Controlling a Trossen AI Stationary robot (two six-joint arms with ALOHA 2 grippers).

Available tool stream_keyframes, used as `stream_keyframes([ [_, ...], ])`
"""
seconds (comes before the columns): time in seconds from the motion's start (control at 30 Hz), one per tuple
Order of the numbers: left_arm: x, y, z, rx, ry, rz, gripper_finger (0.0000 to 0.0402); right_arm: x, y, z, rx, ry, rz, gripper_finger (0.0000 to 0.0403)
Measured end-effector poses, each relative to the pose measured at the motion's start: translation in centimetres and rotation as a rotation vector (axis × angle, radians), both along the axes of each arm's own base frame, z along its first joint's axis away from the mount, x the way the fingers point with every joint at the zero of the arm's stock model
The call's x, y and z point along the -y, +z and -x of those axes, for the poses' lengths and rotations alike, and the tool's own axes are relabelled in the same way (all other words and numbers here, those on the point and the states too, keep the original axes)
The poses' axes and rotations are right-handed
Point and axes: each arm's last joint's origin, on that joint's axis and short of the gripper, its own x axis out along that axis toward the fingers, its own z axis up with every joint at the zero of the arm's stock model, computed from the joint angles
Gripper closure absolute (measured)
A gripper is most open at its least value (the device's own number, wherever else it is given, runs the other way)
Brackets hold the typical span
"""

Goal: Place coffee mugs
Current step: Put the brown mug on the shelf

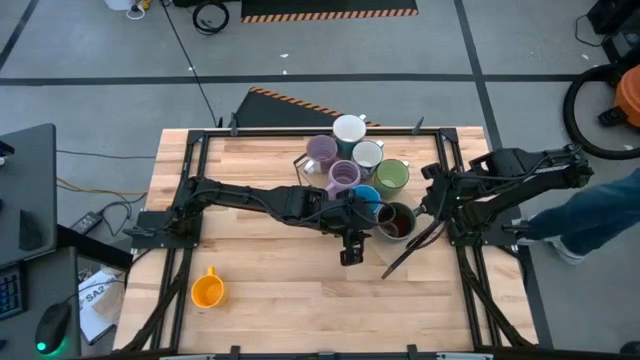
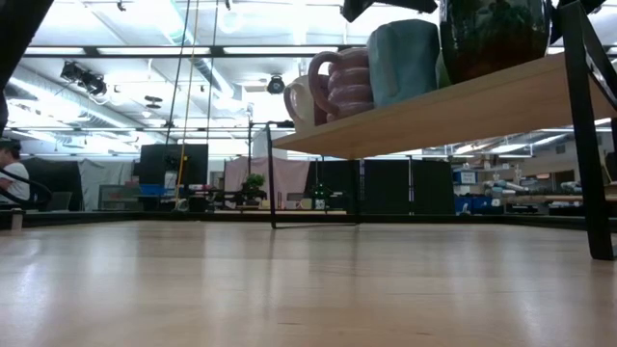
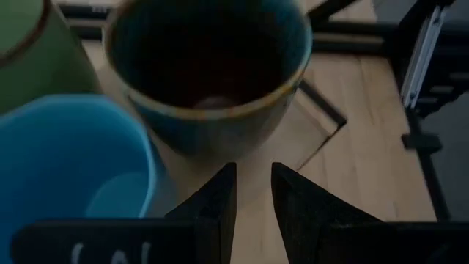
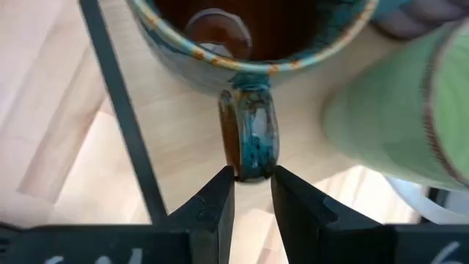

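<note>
**Dark mug's handle sits between the right end effector's fingers on the raised shelf**

Seven mugs crowd a small raised wooden shelf that stands on thin black legs over the far middle of the counter. From the far end of the shelf toward the near end stand a white mug, a lavender mug beside a second white mug, another lavender mug beside a green mug, then a blue mug and a dark brown mug at the shelf's near right corner.

The right end effector sits at the dark mug's handle, its fingers set narrow with the tips touching the handle's outer end on either side.

The left end effector hovers just beside the same mug on its other side, between it and the blue mug, fingers close together and holding nothing.

An orange mug stands alone near the counter's near left corner, well apart from the rest.
</note>
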Motion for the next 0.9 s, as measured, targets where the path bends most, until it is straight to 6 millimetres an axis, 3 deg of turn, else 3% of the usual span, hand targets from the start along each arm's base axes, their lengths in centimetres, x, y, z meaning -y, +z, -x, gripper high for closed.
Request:
stream_keyframes([
  [0.2, 0.1, 0.5, -0.4, 0.066, 0.008, 0.026, 0.0310, 0.1, 0.2, 0.2, 0.029, -0.041, 0.001, 0.0305],
  [0.47, 0.4, -0.8, -0.8, 0.084, 0.023, 0.058, 0.0310, 0.1, 0.2, 0.2, 0.030, -0.084, -0.024, 0.0304],
  [0.73, 1.8, -0.6, -0.6, 0.122, 0.062, -0.034, 0.0310, 0.1, 0.2, 0.3, 0.033, -0.106, -0.037, 0.0302],
  [0.9, 2.3, -2.1, -1.6, 0.121, 0.074, -0.027, 0.0311, 0.4, 0.2, 0.6, 0.030, -0.132, 0.025, 0.0302],
])
